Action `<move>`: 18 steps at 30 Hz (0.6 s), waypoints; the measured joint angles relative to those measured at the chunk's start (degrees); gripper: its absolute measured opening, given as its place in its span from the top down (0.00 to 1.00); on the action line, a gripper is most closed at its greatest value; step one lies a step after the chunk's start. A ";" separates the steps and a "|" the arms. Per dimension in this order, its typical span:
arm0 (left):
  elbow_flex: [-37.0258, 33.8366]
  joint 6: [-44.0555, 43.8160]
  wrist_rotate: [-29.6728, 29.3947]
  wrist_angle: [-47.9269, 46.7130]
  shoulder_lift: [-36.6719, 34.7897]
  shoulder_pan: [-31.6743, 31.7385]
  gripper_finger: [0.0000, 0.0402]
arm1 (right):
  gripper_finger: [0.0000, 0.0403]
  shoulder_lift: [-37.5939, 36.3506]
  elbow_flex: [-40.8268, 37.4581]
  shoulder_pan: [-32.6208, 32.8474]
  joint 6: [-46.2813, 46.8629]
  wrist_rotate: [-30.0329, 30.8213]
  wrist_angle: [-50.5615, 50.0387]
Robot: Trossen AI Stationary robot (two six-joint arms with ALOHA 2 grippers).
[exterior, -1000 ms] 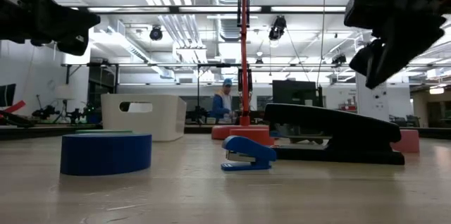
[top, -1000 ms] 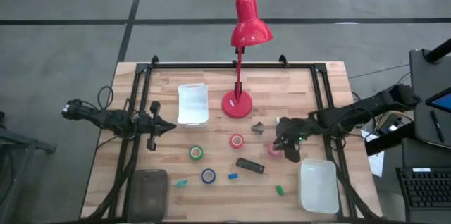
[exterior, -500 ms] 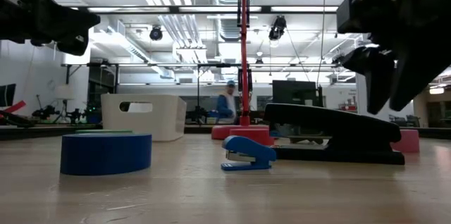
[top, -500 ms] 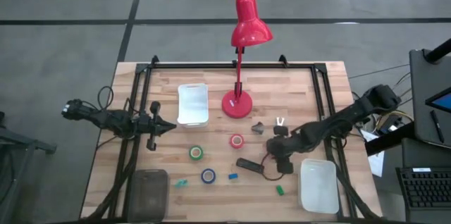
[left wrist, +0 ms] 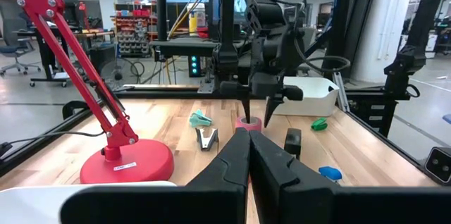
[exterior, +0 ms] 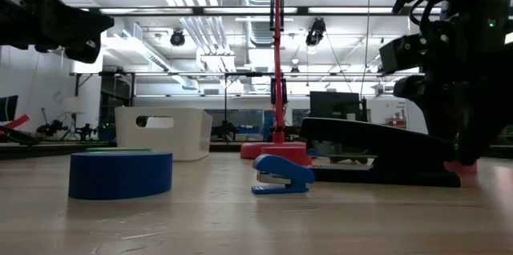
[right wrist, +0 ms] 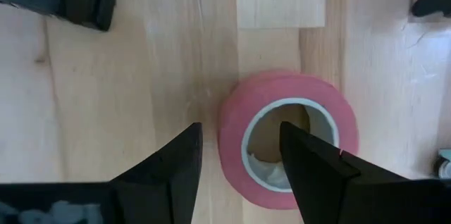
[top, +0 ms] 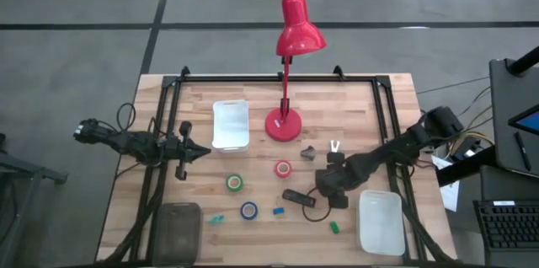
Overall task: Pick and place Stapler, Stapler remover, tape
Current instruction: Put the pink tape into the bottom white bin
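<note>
The black stapler (top: 298,198) lies flat near the table's near edge, also showing in the low view (exterior: 377,155). The pink-red tape roll (right wrist: 289,136) lies flat under my right gripper (right wrist: 239,129). That gripper is open and points down, one finger over the roll's pale core and one outside its wall. In the high view my right gripper (top: 329,187) hides this roll. Red (top: 283,168), green (top: 234,183) and blue (top: 248,210) rolls lie flat to its left. The grey stapler remover (top: 309,153) lies nearby. My left gripper (top: 202,152) waits shut at the left, above the table. My right gripper comes from above, pointing down, astride one side of the pink-red roll's wall (right wrist: 232,139), one finger (right wrist: 310,160) over the hollow and one outside. I cannot tell whether either finger touches the roll, which lies flat on the table.
A red desk lamp (top: 284,123) stands mid-table toward the far edge. One white bin (top: 231,123) sits left of it and another (top: 381,222) at the near right corner. A dark bin (top: 178,230) is near left. Tiny blue (top: 278,211) and green (top: 334,227) blocks lie near the stapler.
My right gripper has come down over the pink-red roll until its fingers reach table level around the roll. The roll and the stapler have stayed where they were.
</note>
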 joint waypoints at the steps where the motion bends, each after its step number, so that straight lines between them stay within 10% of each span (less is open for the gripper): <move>1: -0.01 0.01 -0.01 -0.01 0.00 0.00 0.98 | 0.55 0.23 -0.06 0.01 -0.03 0.10 -0.06; 18: -0.01 0.01 -0.01 0.39 0.11 0.00 0.98 | 0.83 -0.64 -0.11 -0.12 0.46 0.24 0.88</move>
